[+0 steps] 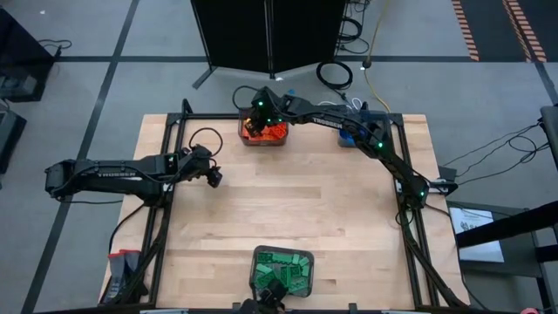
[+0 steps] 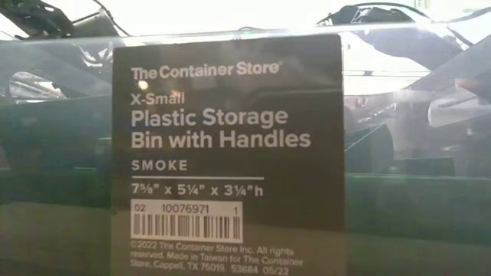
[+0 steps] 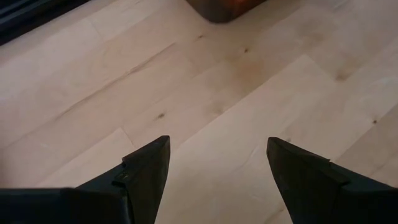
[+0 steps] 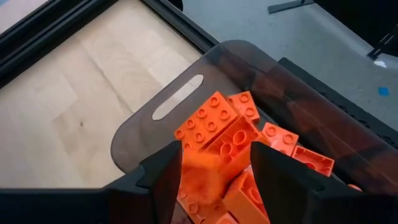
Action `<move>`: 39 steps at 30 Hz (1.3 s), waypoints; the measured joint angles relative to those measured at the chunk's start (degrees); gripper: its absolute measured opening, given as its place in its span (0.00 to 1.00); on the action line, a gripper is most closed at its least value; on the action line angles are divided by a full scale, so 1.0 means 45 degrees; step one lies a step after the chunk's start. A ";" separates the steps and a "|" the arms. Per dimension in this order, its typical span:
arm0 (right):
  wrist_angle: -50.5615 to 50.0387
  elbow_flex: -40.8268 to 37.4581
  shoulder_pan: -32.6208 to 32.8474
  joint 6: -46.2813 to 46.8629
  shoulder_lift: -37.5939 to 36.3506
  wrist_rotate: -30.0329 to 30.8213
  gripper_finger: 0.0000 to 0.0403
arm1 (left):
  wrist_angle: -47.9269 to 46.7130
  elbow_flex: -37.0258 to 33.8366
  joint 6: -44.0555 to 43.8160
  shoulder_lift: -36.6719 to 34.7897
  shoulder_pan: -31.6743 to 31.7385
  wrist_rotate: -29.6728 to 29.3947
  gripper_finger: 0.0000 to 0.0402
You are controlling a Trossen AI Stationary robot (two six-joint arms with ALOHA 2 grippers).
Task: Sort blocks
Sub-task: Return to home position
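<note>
Orange blocks (image 4: pixel 227 121) lie piled in a smoke-grey bin (image 1: pixel 264 133) at the table's far edge. My right gripper (image 4: pixel 214 167) hangs over that bin, opening around one orange block (image 4: pixel 211 169). Green blocks (image 1: pixel 283 270) fill a second bin at the near edge. Blue blocks (image 1: pixel 348 137) show in a third bin at the far edge, mostly hidden under my right arm. My left gripper (image 3: pixel 217 168) is open over bare wood on the table's left side (image 1: pixel 214 175), touching nothing. My right gripper has an orange block (image 4: pixel 208 174) between its two fingers, one on each of its opposite sides. The fingers come from above, slanting down into the bin. The block sits just over the pile of other orange blocks; whether it touches them I cannot tell.
The low view is filled by the label (image 2: pixel 226 153) on the near bin's wall. A black frame rail (image 4: pixel 186 28) runs along the table's far edge beside the orange bin. Bare wood (image 1: pixel 296 201) spans the table's middle.
</note>
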 joint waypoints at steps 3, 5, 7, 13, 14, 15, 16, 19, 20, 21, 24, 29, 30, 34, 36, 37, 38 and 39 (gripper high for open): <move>-0.0011 0.0000 0.0000 -0.0074 0.0000 -0.0039 0.46 | -0.0030 0.0001 0.0058 -0.0001 0.0000 0.0000 0.67; -0.0015 0.0000 0.0000 -0.0213 -0.0010 -0.0142 0.45 | -0.0034 -0.0001 0.0083 -0.0005 0.0000 0.0000 0.67; -0.0084 -0.0002 0.0000 -0.0429 -0.0139 -0.0237 0.44 | -0.0030 0.0001 0.0083 -0.0004 0.0000 0.0000 0.67; -0.0448 0.0010 0.0000 -0.2218 -0.1898 -0.2357 0.44 | 0.0664 0.0035 -0.0024 -0.0005 0.0000 0.0073 0.67; -0.0886 0.0010 0.0034 -0.2815 -0.2393 -0.2640 0.44 | 0.0883 0.0069 -0.0034 -0.0005 0.0000 0.0158 0.67; -0.1367 0.0010 0.0119 -0.3533 -0.2908 -0.2799 0.44 | 0.1154 0.0151 -0.0030 -0.0021 0.0000 0.0206 0.67; -0.1908 0.0010 0.0238 -0.4349 -0.3485 -0.2895 0.44 | 0.1423 0.0287 -0.0001 -0.0069 0.0000 0.0266 0.67; -0.3971 0.0011 0.0851 -0.7199 -0.5542 -0.3229 0.43 | 0.2292 0.0832 0.0477 -0.0378 0.0000 0.0288 0.67; -0.4695 0.0021 0.1067 -0.7960 -0.6301 -0.3339 0.42 | 0.2584 0.1044 0.0710 -0.0543 0.0000 0.0306 0.67; -0.5582 0.0029 0.1241 -0.8702 -0.7001 -0.3576 0.42 | 0.2856 0.1318 0.0909 -0.0735 0.0000 0.0334 0.67; -0.8270 0.0029 0.1528 -0.9440 -0.9080 -0.3754 0.42 | 0.3511 0.2207 0.1809 -0.1451 -0.0067 0.0744 0.67; -1.2624 0.0000 0.1564 -0.8373 -1.2538 -0.3783 0.42 | 0.3798 0.3781 0.3884 -0.3117 -0.0344 0.2945 0.67; -1.2624 -0.0171 0.1564 -0.8270 -1.3322 -0.3785 0.42 | 0.3798 0.4042 0.4285 -0.3516 -0.0402 0.3438 0.67; -1.1034 -0.2689 0.1655 -0.8247 -1.7234 -0.4507 0.42 | 0.3527 0.4638 0.5048 -0.5249 -0.0500 0.4541 0.67; -0.9759 -0.5096 0.1671 -0.8216 -1.9655 -0.5022 0.42 | 0.3065 0.4713 0.5013 -0.6267 -0.0500 0.4541 0.67; -0.8582 -0.6512 0.1671 -0.8038 -2.0924 -0.5228 0.42 | 0.2668 0.4732 0.4979 -0.6794 -0.0500 0.4541 0.67; -0.7029 -0.7990 0.1671 -0.7690 -2.2141 -0.5318 0.42 | 0.2184 0.4733 0.4905 -0.7264 -0.0500 0.4550 0.67; -0.5337 -0.9568 0.1671 -0.7305 -2.3376 -0.5365 0.42 | 0.1605 0.4725 0.4717 -0.7681 -0.0500 0.4561 0.67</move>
